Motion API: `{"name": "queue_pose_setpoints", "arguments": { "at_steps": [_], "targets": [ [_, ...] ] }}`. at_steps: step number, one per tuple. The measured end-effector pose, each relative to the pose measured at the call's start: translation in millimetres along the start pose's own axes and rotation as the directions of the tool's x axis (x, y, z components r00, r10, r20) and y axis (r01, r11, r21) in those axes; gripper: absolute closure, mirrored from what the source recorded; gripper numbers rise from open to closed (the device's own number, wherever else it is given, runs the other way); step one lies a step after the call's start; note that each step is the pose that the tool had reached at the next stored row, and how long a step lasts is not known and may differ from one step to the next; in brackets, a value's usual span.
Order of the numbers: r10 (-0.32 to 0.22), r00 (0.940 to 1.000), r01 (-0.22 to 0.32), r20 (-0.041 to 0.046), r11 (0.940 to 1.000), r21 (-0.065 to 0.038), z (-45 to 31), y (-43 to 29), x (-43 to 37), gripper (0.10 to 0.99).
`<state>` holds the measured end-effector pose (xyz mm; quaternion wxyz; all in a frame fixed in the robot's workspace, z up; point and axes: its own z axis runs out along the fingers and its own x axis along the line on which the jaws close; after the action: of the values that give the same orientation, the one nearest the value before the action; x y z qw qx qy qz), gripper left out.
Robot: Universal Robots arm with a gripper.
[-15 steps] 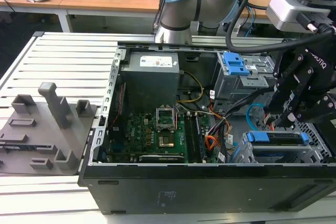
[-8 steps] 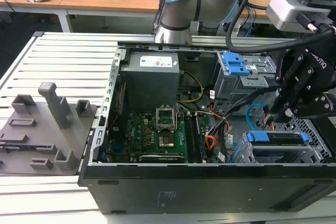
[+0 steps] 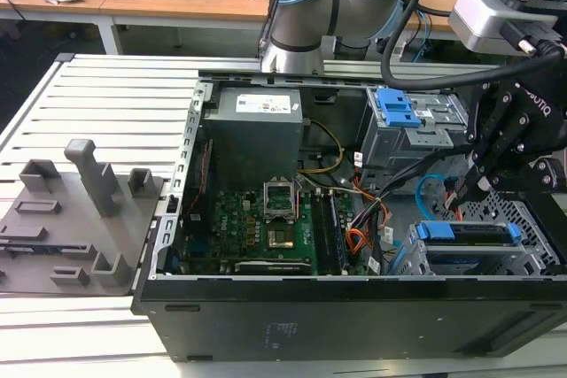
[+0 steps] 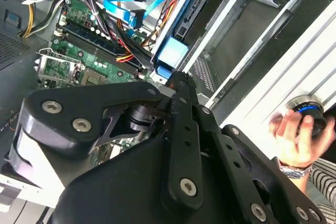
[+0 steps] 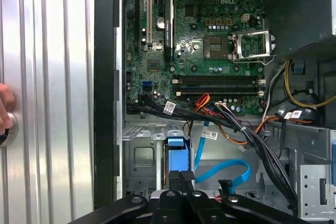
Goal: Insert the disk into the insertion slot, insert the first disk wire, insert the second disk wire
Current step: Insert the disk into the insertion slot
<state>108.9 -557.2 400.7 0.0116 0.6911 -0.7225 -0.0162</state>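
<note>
Blue-framed silver disk (image 3: 465, 235), lying in the perforated insertion slot (image 3: 534, 219) at the exterior view's right of the open computer case (image 3: 266, 325) on the ribbed worktop (image 3: 106, 95). Long axis: left to right across the exterior view. Hand (image 3: 477, 188): fingers closed together, empty, directly above the disk, tips just beside its blue frame. Labels: white sticker on power supply (image 3: 257, 104), white tags on cables (image 5: 231, 124); wording not recorded.
</note>
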Motion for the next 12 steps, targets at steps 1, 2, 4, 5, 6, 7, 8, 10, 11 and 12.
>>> {"name": "queue_pose_setpoints", "arguments": {
  "at_steps": [1,2,4,5,6,7,8,10,11,12],
  "targets": [
    [0.0,1.0,0.0,0.0,1.0,0.0,0.0,0.0,0.0,0.98],
    [0.0,1.0,0.0,0.0,1.0,0.0,0.0,0.0,0.0,0.98],
    [0.0,1.0,0.0,0.0003,1.0,0.0,0.2,-0.8,-0.1,0.98],
    [0.0,1.0,0.0,0.0004,1.0,0.0,0.3,-1.9,-0.1,0.98],
    [0.0,1.0,0.0,0.0004,1.0,0.0,0.3,-3.1,-0.3,0.98],
    [0.0,1.0,0.0,0.0,1.0,0.0,0.3,-5.1,-0.4,0.98],
    [0.0,1.0,0.0,0.0001,1.0,0.0,0.7,-6.3,-0.5,0.98],
    [0.0,1.0,0.0,0.0,1.0,-0.001,4.0,-7.0,-0.5,0.98],
    [0.0,1.0,0.0,0.0,1.0,-0.001,6.2,-7.2,-0.5,0.98],
    [0.0,1.0,0.0,-0.0001,1.0,-0.001,10.2,-7.9,-0.5,0.98]
  ]
}}
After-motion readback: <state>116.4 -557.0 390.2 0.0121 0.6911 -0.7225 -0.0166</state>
